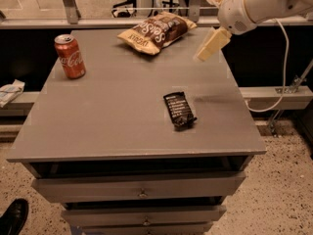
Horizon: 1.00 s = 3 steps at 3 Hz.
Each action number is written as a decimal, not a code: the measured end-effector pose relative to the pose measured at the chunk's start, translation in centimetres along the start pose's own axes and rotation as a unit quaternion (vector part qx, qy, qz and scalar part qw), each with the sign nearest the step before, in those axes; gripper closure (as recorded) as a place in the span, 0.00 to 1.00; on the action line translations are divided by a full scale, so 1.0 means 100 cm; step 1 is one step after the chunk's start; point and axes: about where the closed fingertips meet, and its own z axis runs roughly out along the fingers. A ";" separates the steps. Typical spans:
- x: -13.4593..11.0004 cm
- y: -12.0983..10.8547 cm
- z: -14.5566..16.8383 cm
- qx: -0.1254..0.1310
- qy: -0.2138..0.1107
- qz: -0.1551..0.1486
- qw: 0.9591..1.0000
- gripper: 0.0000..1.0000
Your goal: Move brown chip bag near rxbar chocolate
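Camera view: we see the brown chip bag (156, 32) lying at the far edge of the table (98, 111), well apart from the rxbar chocolate (179, 109). The gripper (211, 44) hovers just right of the bag, and it is open.

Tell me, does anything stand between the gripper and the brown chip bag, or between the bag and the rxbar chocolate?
Nothing visible does. The gripper hangs above the table, just right of the brown chip bag. Only bare surface lies between the bag and the rxbar chocolate. The Coca-Cola can stands far left, off both paths.
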 end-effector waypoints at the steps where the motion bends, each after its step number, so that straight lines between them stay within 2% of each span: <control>1: 0.002 -0.007 0.017 0.017 -0.029 0.013 0.999 0.00; 2: 0.008 -0.039 0.073 0.042 -0.077 0.032 0.996 0.00; 3: 0.011 -0.070 0.105 0.058 -0.101 0.044 0.992 0.00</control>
